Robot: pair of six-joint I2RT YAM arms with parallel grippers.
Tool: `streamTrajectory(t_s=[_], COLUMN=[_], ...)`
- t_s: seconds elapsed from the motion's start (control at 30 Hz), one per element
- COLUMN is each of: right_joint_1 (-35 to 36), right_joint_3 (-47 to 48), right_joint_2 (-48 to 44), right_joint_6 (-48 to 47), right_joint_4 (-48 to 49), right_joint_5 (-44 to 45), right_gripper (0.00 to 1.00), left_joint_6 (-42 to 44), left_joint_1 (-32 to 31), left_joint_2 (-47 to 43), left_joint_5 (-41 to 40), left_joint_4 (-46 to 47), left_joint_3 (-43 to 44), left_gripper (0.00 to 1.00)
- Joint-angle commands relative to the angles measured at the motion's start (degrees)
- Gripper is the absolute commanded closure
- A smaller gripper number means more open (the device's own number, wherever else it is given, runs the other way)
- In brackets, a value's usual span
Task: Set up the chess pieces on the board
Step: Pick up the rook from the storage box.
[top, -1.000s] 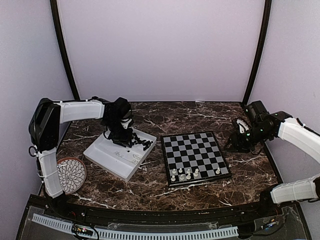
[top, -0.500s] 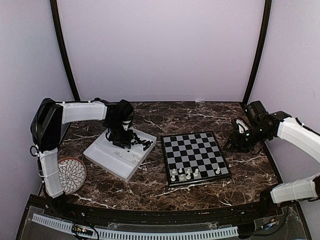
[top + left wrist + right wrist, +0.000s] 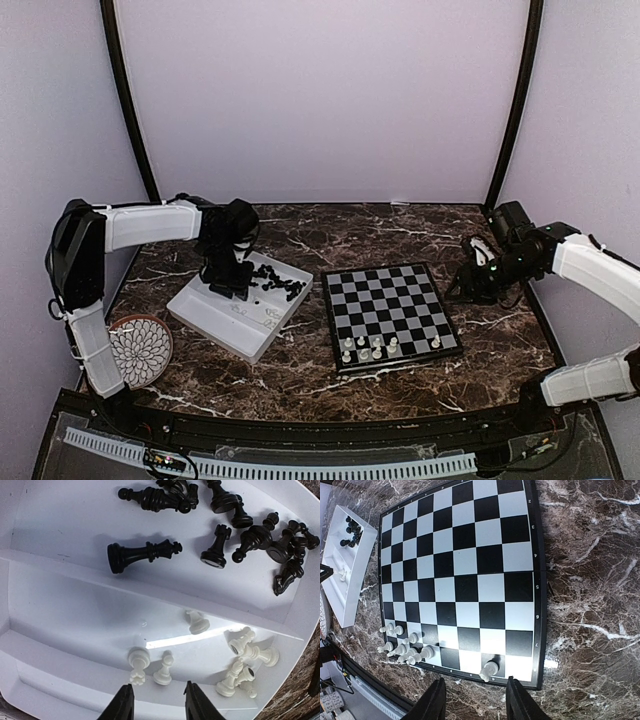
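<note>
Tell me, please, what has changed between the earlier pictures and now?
The left arm swung leftward, carrying the left pincer a little to the left above the white tray; its jaws are open and hold nothing. Nothing was picked up or released. The right pincer, the board and the white pieces on it stayed as they were.

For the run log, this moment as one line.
left gripper open above white chess pieces in divided tray | right gripper open, empty, beside chessboard | chessboard: white pieces only, near edge

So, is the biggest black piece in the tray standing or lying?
Lying: the black piece rests on its side on the tray floor, base facing left, crown right.
</note>
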Motion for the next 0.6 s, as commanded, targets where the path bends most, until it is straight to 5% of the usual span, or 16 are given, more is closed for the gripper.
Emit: streamTrajectory(t_s=[0.0, 0.57], right_joint_1=[0.3, 0.2], right_joint_3=[-0.3, -1.9], right_joint_2=[-0.7, -3.4], right_joint_6=[-0.6, 0.4], right_joint_4=[0.8, 0.0], right_joint_5=[-0.4, 0.3], right_gripper=[0.57, 0.58], left_joint_6=[-0.4, -0.3], left_joint_1=[0.7, 1.9], left_joint_2=[-0.4, 3.0], left_joint_5=[-1.3, -0.7], left_joint_4=[-2.5, -2.1], left_joint_3=[-1.5, -1.4], left_gripper=[0.63, 0.75])
